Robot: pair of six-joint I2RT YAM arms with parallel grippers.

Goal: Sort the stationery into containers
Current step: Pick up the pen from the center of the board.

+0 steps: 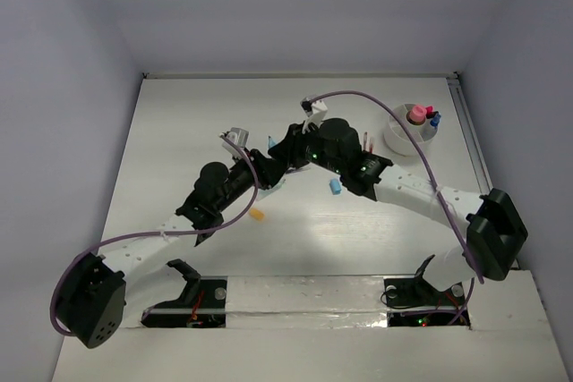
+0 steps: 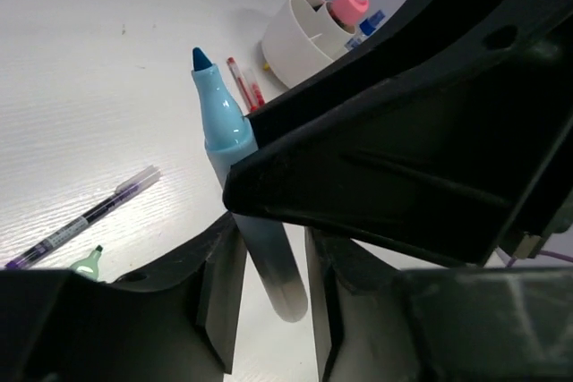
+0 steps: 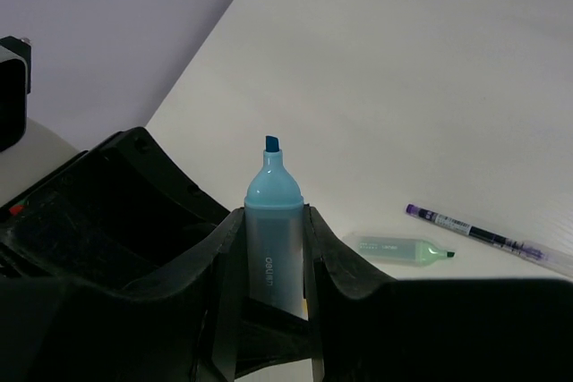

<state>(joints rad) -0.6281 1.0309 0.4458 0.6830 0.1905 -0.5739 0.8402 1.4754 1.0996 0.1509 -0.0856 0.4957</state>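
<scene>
A pale-blue highlighter [image 3: 273,221], uncapped with its dark blue tip up, stands between the fingers of my right gripper [image 3: 273,257], which is shut on its barrel. My left gripper [image 2: 269,284] meets it mid-table [image 1: 269,167], and its jaws are closed in on the rear end of the same highlighter [image 2: 224,131]. The white round cup [image 1: 407,136] sits at the back right and holds a pink marker [image 1: 416,114] and a blue one [image 1: 435,120]. Beside the cup lies a thin red pen [image 2: 243,82].
A pale-green highlighter [image 3: 398,249] and a purple-ended pen [image 3: 483,239] lie on the table under the two grippers. A small blue piece [image 1: 335,187] and an orange item [image 1: 257,215] lie nearer the arms' bases. White walls enclose the table.
</scene>
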